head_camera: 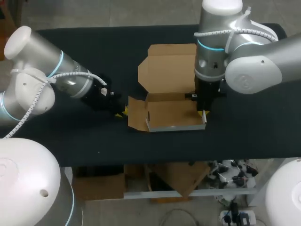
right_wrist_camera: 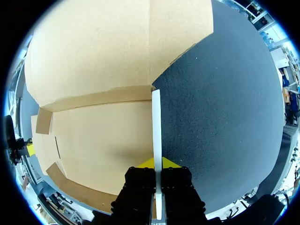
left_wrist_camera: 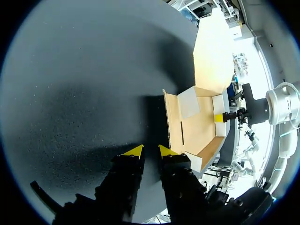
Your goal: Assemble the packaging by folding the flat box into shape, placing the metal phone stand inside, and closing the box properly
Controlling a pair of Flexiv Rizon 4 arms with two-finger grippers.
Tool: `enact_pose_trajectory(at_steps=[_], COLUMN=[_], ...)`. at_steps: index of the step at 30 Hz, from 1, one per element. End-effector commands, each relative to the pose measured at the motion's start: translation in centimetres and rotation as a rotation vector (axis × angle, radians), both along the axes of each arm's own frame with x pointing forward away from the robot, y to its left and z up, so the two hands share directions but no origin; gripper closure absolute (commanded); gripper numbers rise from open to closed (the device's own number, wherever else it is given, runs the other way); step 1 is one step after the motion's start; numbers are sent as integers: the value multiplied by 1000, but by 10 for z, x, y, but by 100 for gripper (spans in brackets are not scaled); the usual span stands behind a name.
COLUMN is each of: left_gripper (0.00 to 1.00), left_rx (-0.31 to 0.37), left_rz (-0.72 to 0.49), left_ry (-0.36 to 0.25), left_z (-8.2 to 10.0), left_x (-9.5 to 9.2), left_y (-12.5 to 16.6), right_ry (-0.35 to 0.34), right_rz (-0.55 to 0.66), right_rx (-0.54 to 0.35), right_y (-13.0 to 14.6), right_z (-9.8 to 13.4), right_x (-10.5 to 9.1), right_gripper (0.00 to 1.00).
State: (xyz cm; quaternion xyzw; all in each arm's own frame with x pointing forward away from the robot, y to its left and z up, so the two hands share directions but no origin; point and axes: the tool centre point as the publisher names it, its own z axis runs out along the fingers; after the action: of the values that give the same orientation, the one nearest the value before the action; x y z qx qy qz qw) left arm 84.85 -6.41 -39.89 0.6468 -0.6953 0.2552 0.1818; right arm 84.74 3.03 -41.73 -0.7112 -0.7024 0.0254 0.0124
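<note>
2 walls of the box (head_camera: 171,115) already stand, so the step in hand looks like folding it into shape; the filling and closing are not yet begun. The box sits at the middle of the worktop (head_camera: 94,56), its lid (head_camera: 169,66) lying open and flat toward 12 o'clock. The right fingers (head_camera: 203,114) come down at the box's 3 o'clock end and are closed on that end's wall (right_wrist_camera: 156,122), 1 yellow tip on each face, holding it upright. The left fingers (head_camera: 123,111) rest low at the 9 o'clock end, just beside the flap (head_camera: 135,115), a narrow gap between them and nothing in it. That flap splays outward, not yet raised. I see no phone stand in any view.

Next, I judge, the left fingers must get under or against the 9 o'clock flap and tip it up while the right hold steadies the far end.

Material is matte brown cardboard, stiff along its creases, with a white outer face showing on the 6 o'clock wall and on the pinched edge. The tray is shallow and rectangular; the lid has clipped corners. The worktop is black with a fine grainy surface.
</note>
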Motion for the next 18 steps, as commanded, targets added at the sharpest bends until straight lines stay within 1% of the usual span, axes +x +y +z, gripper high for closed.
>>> enact_pose_trajectory(at_steps=[1, 2, 4, 13, 18], left_gripper=[79, 76, 74, 72, 73], left_rx=[8, 12, 15, 24, 28], left_rz=[6, 11, 18, 37, 44], left_ry=[-1, -3, -4, -19, -31], left_z=[0, 0, 0, 3, 8], left_x=[1, 2, 2, 4, 3], left_y=[4, 6, 9, 24, 31], right_ry=[0, 0, 0, 0, 0], right_rz=[-1, -1, -1, -1, -1], right_rx=[-2, -2, -2, -2, -2], right_y=[0, 0, 0, 0, 0], right_z=[0, 0, 0, 0, 0], right_x=[0, 0, 0, 0, 0], right_gripper=[100, 100, 100, 100, 100])
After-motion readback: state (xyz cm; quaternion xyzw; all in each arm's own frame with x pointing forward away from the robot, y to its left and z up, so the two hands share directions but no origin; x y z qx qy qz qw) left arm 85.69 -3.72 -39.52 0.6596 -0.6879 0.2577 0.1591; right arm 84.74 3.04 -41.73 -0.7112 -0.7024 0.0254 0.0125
